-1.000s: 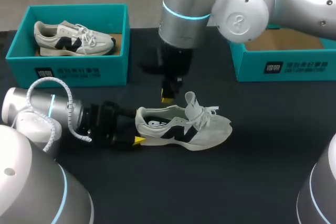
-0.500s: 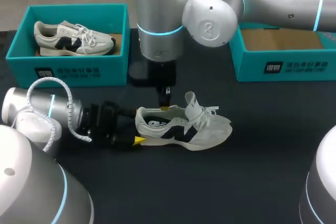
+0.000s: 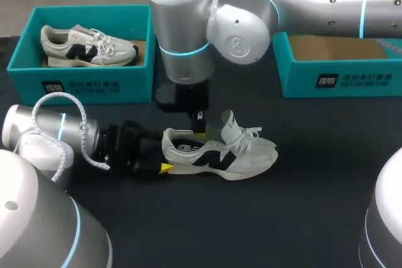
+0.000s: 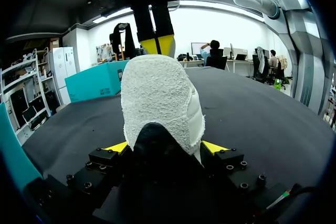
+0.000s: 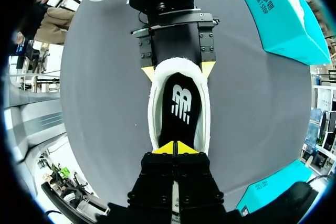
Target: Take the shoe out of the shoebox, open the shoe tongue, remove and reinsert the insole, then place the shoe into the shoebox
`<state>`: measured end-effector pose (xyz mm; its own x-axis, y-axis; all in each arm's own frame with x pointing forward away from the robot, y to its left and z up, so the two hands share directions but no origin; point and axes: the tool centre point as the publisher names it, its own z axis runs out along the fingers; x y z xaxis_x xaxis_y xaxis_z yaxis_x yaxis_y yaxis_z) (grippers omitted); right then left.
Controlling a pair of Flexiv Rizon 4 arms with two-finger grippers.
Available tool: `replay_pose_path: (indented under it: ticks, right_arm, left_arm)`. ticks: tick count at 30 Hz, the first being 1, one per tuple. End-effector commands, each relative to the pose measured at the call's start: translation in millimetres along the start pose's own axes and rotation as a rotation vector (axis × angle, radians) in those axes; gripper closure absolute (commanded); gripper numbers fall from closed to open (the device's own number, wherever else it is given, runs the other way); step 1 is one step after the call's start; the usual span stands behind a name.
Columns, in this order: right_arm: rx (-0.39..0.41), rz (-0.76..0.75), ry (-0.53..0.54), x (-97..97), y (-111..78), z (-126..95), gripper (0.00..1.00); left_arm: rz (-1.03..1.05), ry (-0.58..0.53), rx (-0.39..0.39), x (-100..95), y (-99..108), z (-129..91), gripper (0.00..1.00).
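A white and grey shoe with a dark logo lies on its sole on the black table, toe to the right. My left gripper holds its heel, one yellow tip against each side. A black insole lies inside the shoe. My right gripper hangs straight down over the shoe's opening, just behind the tongue. Its yellow fingertips are pressed together over the insole's front part, with nothing visible between them. From the left wrist view they stand just past the heel.
A teal shoebox at the back left holds a second, matching shoe. Another teal shoebox stands at the back right, its brown floor showing. My right arm's big joint hangs over the middle of the table.
My right arm has swung left and come down, bringing its fingertips to the shoe's opening, and its fingers have closed fully. The left gripper and the shoe have stayed put.
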<state>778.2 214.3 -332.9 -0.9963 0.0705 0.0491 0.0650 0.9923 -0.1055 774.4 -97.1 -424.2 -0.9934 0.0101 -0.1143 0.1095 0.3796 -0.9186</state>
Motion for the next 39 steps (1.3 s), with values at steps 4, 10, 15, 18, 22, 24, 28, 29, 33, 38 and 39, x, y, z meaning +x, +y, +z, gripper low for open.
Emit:
replay_pose_path:
  ticks: [4,10,15,18,22,24,28,29,33,38,39]
  right_arm:
    - [0.044,0.004,-0.010,-15.9,10.1,15,1.00]
    - [0.054,0.018,0.008,-24.8,5.4,26,1.00]
    - [0.049,0.043,0.025,-26.4,-3.3,36,1.00]
    - [0.048,0.051,0.041,-26.7,-6.6,44,1.00]
    - [0.042,0.065,0.055,-25.0,-9.3,50,1.00]
    - [0.042,0.068,0.059,-24.3,-10.0,51,1.00]
    - [0.038,0.073,0.064,-23.0,-12.2,53,1.00]
    - [0.034,0.072,0.069,-23.1,-12.3,54,1.00]
    - [0.024,0.069,0.079,-23.8,-12.2,54,1.00]
    - [0.015,0.071,0.093,-23.5,-11.1,57,0.65]
    - [0.011,0.072,0.093,-23.2,-10.9,57,0.59]
  left_arm:
    - [0.001,0.000,-0.003,0.3,1,1,1.00]
    - [0.001,0.000,-0.003,0.3,1,1,1.00]
    - [0.001,0.000,-0.003,0.3,1,1,1.00]
    - [0.001,0.000,-0.003,0.3,1,1,1.00]
    - [0.001,0.000,-0.003,0.3,1,1,1.00]
    - [0.001,0.000,-0.003,0.3,1,1,1.00]
    - [0.001,0.000,-0.003,0.3,1,1,1.00]
    - [0.001,0.000,-0.003,0.3,1,1,1.00]
    - [0.001,0.000,-0.003,0.3,1,1,1.00]
    - [0.001,0.000,-0.003,0.3,1,1,1.00]
    - [0.001,0.000,-0.003,0.3,1,1,1.00]
